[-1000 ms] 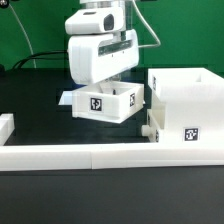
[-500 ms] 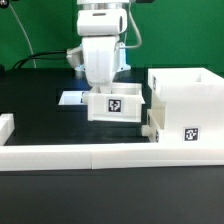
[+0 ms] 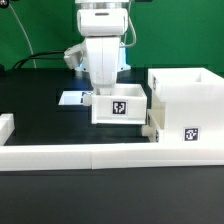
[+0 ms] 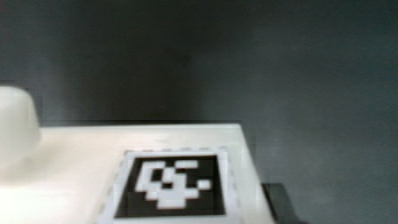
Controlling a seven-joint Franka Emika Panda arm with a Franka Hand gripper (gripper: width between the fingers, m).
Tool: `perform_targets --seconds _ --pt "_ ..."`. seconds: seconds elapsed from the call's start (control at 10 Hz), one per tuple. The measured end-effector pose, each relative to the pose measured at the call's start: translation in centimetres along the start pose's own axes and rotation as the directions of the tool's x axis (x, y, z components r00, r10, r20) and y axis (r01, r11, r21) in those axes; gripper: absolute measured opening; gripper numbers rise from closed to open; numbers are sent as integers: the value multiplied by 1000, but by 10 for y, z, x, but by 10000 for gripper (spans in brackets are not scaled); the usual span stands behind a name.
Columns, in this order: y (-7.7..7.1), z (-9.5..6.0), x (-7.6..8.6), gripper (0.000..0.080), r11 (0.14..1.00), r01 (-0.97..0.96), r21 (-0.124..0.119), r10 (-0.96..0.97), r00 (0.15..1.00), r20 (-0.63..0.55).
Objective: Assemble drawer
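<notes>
In the exterior view my gripper [image 3: 108,90] hangs straight down over a small white tray [image 3: 122,107] with a black-and-white tag on its front, and is shut on it. The tray sits level and close against the left side of the tall white housing [image 3: 186,100]. A small knob [image 3: 148,128] sticks out low on the housing's left side; I cannot tell what it belongs to. In the wrist view the tray's tag [image 4: 176,184] fills the lower part, with one dark finger [image 4: 276,205] beside the tray wall and a rounded white knob [image 4: 15,120] at the edge.
A long low white border wall [image 3: 90,157] runs along the front. A small white block [image 3: 5,125] stands at the exterior view's left. The flat marker board [image 3: 72,99] lies behind the tray. A green backdrop and cables are at the back.
My gripper has turned the tray from tilted to square.
</notes>
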State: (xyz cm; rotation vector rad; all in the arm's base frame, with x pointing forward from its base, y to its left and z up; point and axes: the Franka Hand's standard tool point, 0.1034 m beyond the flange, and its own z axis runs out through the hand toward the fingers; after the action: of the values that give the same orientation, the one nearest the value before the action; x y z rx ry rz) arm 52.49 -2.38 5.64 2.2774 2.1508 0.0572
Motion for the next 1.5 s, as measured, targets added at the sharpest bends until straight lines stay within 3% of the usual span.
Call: perform_targets --seconds 0.6,1.5 --pt "14 -1 10 42 1000 -13 -1 13 1000 -4" --pt "12 1 16 42 1000 -11 1 11 1000 -7"
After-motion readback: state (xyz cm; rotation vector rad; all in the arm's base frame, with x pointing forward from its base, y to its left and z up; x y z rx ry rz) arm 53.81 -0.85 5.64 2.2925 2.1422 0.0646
